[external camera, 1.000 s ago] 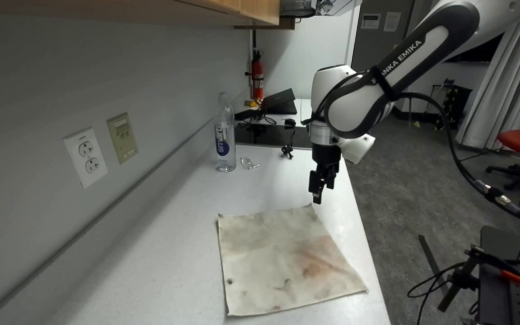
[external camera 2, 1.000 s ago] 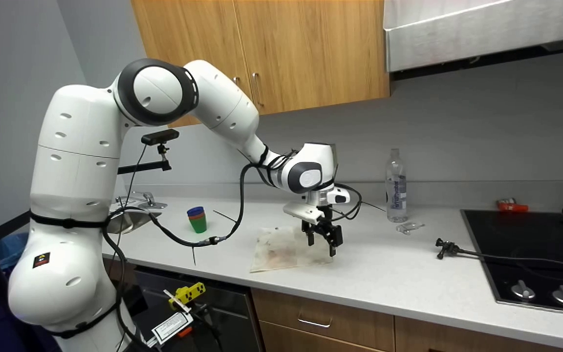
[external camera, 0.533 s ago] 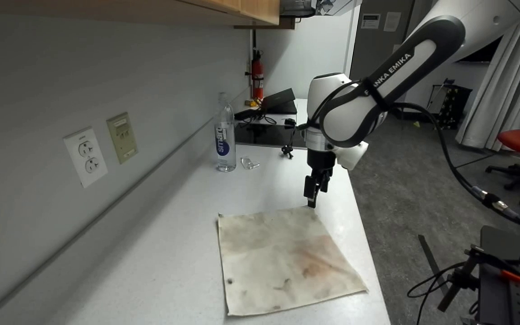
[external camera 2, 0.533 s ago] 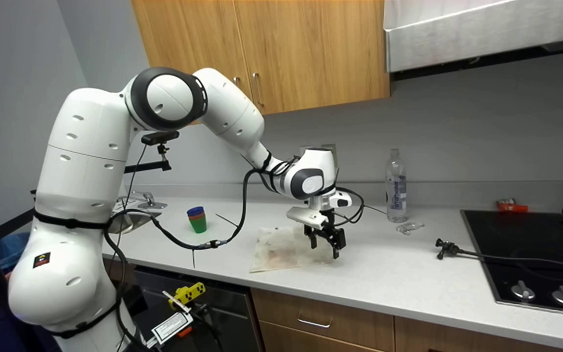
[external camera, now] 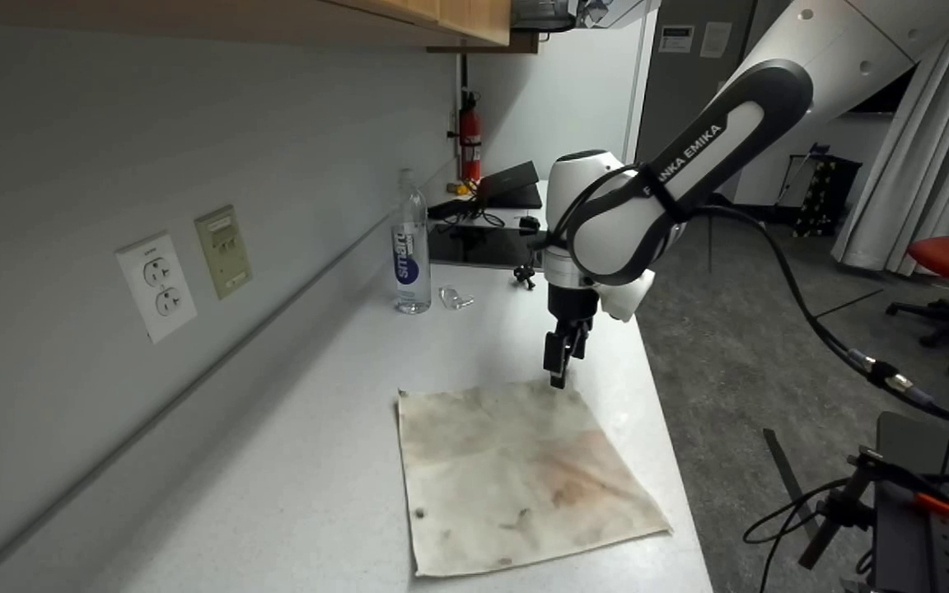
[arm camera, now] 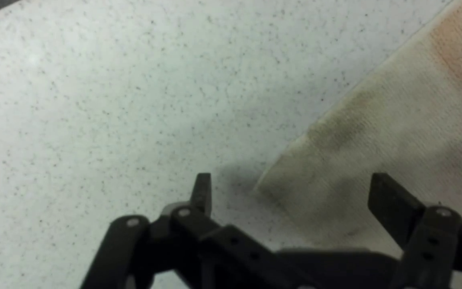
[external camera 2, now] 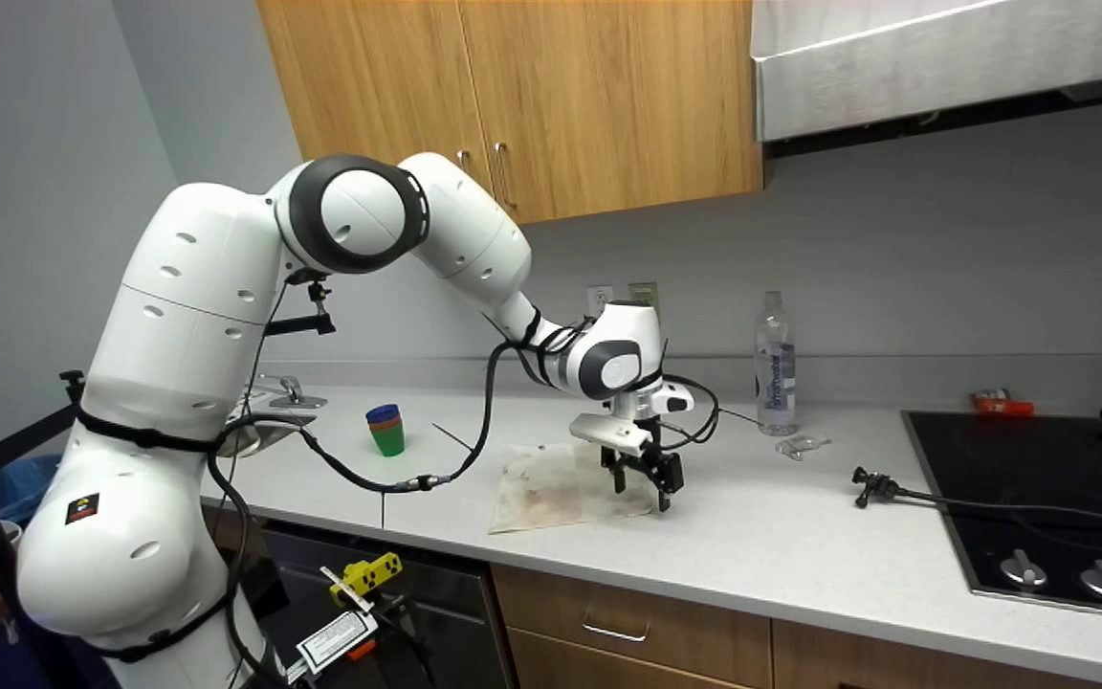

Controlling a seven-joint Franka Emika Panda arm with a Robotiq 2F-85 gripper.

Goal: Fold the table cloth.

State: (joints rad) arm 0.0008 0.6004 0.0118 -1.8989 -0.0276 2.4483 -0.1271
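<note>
Before you runs a white, finely speckled bench (external camera: 277, 494) against a grey wall (external camera: 301, 123), with wooden cabinets (external camera 2: 608, 105) overhead and a dark grey floor (external camera: 738, 362) beyond its front edge. A clear bottle (external camera: 413, 255) stands upright near the wall, a small clear object (external camera: 455, 298) just beside it. In an exterior view, you have a black cooktop (external camera 2: 1077, 459) set into the bench and, well apart from it, nested cups (external camera 2: 385, 435) near a sink (external camera 2: 308, 403).

The table cloth (external camera: 499, 478) lies spread out on the bench, near the front edge: thin, beige, four-sided, slightly wavy along its borders, with a reddish-brown stain, greyish smudges and one small dark spot close to an edge.

Your pincer (arm camera: 291, 178) is released, its two fingers (arm camera: 395, 208) wide apart, either side of one cloth corner; you cannot tell whether they touch it.
</note>
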